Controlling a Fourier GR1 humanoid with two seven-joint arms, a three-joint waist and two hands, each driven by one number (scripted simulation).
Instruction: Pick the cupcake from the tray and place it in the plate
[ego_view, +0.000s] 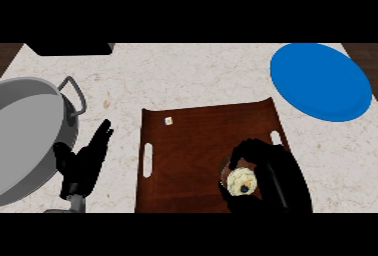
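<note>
Pale marbled countertop carries a dark brown wooden tray, where the right hand curls its fingers round the cream-frosted cupcake: the grasp step. Next comes a lift toward the round blue plate at one o'clock. At nine o'clock the left hand rests with straight fingers beside a grey metal pot.

Bare counter lies open between tray and blue plate, nothing standing in that lane. Far left, the grey pot and its handle crowd the left hand.
</note>
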